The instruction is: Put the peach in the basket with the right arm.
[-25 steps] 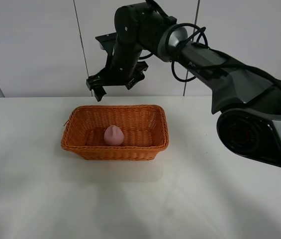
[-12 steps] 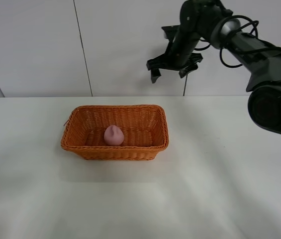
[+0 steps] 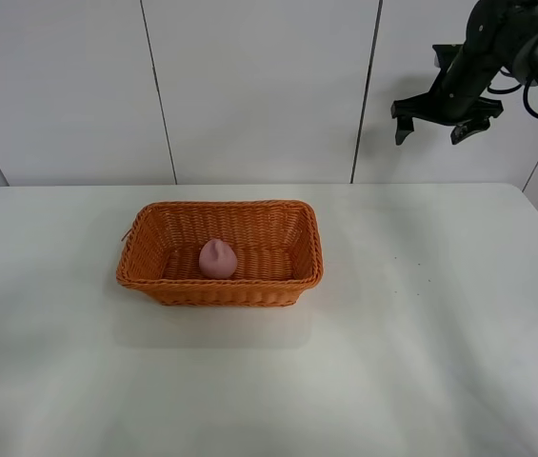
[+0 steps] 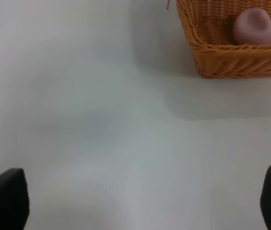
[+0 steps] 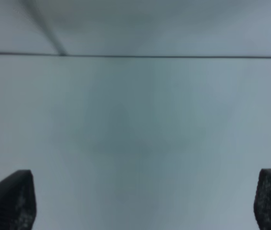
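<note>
High over the white table's (image 3: pixel 421 333) far right corner, my black right claw gripper (image 3: pixel 430 124) hangs spread wide before the grey panelled wall (image 3: pixel 249 86); the small pink matte peach (image 3: pixel 218 258) sits inside the rectangular orange-brown wicker basket (image 3: pixel 221 206), well apart.

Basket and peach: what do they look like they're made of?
The basket looks like woven wicker, orange-brown: interlaced strands show on its walls and a braided rim runs round the top. The peach has matte, even pink skin without shine, so it may be a plastic or foam model; real fruit cannot be ruled out.
</note>
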Controlling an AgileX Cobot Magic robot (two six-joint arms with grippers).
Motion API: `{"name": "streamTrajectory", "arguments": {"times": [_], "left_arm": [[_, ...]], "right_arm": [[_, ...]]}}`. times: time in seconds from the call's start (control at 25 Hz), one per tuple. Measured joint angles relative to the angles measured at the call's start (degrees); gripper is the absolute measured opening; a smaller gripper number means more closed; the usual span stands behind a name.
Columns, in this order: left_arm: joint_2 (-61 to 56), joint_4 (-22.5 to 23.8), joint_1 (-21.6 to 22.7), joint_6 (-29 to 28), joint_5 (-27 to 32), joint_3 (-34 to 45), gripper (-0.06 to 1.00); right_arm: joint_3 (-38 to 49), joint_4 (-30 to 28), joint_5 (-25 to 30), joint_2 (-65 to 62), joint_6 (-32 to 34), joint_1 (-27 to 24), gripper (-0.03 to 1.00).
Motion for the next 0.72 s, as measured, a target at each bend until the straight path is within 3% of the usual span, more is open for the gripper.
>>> {"name": "streamTrajectory", "arguments": {"times": [0.32,0.48,0.72], "left_arm": [[0.0,0.0,0.0,0.0,0.0,0.0,0.99],[0.0,0.0,0.0,0.0,0.0,0.0,0.99],[0.0,0.0,0.0,0.0,0.0,0.0,0.99]], "right_arm": [[5.3,0.5,-0.2,-2.7,-1.5,-0.9,0.7],[15.8,0.5,-0.2,-9.1,-2.6,-0.9,0.7],[39.5,0.5,-0.4,-24.5,-2.9,-0.9,0.7]]}}
